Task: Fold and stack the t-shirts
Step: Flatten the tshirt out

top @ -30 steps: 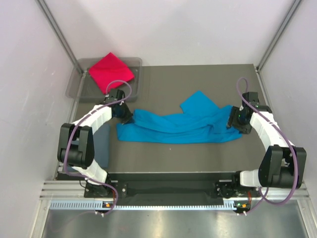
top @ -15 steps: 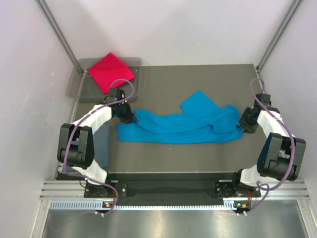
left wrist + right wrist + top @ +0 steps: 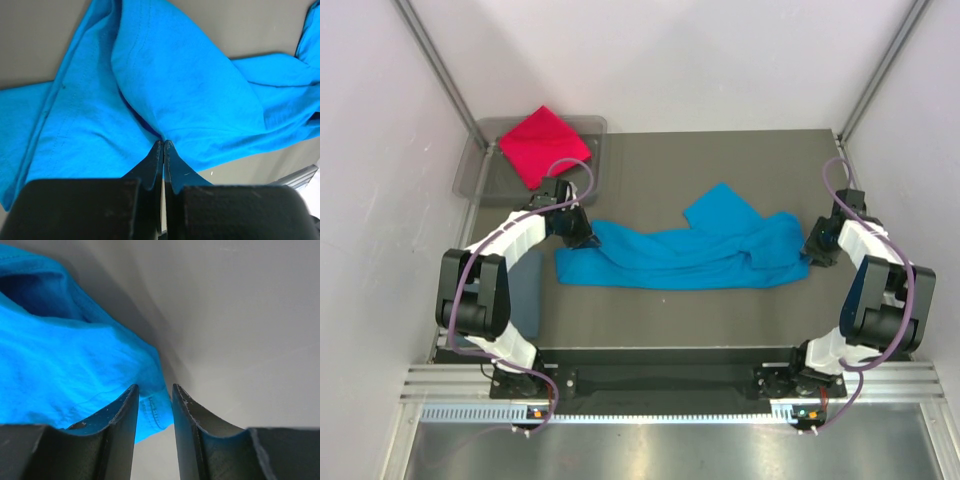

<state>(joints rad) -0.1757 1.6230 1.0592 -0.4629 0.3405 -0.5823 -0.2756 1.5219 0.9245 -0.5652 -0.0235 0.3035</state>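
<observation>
Left gripper (image 3: 163, 142) pinches the turquoise t-shirt (image 3: 690, 255) tight at its fingertips; right gripper (image 3: 154, 387) straddles the opposite hem, jaws narrowly apart. Spreading for the fold seems in hand; next, the right must clamp.

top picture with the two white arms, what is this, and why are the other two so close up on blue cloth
These are two robot arms at a table. The wide picture looks down from above; the two close-ups come from a camera on each wrist, so the dark prongs are that arm's own fingers. A turquoise t-shirt lies crumpled across the table, and a folded red t-shirt lies on a clear tray at the far left. The left gripper is shut, pinching a fold of the turquoise t-shirt. The right gripper is open, the hem between its fingers.
</observation>
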